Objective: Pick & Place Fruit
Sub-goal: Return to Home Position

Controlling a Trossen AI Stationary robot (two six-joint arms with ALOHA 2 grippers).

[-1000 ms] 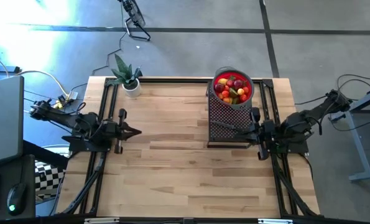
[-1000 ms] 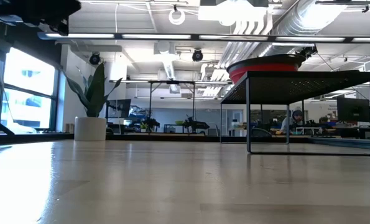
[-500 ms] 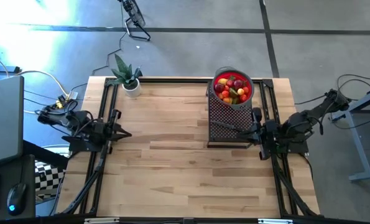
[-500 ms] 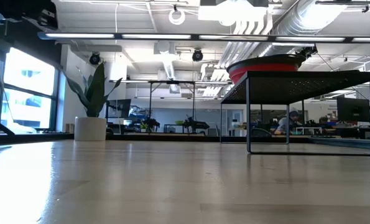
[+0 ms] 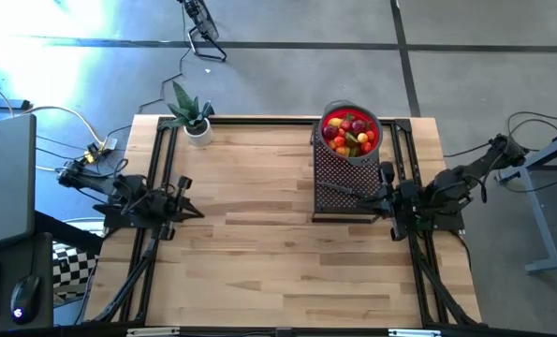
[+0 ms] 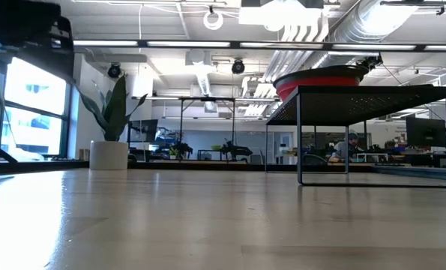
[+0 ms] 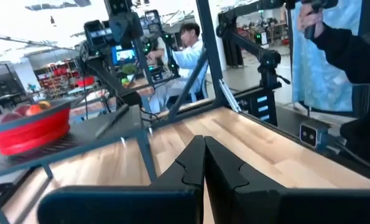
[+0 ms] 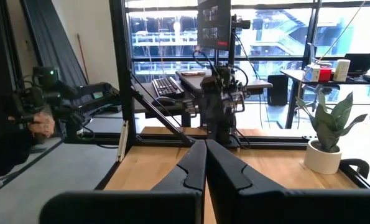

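The left gripper, fingers together at centre-left, is to be drawn home smoothly; the right gripper, likewise closed, is parked centre-right.

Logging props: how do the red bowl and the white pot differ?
The red bowl sits raised on the mesh shelf; the white pot stands on the table. The red bowl holds fruit, the white pot a green plant. The red bowl is wider than the white pot. Both are at the table's far edge.
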